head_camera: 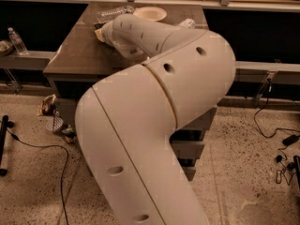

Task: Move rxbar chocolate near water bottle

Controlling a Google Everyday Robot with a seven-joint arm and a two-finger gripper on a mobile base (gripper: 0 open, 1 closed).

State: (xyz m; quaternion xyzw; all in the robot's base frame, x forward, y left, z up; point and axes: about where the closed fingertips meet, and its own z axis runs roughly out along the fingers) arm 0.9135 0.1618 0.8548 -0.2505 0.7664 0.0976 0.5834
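My arm fills the middle of the camera view and reaches up to the far left part of the dark table [79, 55]. The gripper [99, 33] is at the arm's far end, low over the table, mostly covered by the wrist. The water bottle [115, 12], clear and crinkled, lies on the table just behind and to the right of the gripper. The rxbar chocolate is hidden; the arm's end covers the spot by the gripper.
A pale bowl [149, 14] sits at the back of the table, right of the water bottle. A whiter object [187, 23] lies further right, half behind the arm. A small upright bottle [16, 40] stands on a ledge at far left. Cables and clutter lie on the floor.
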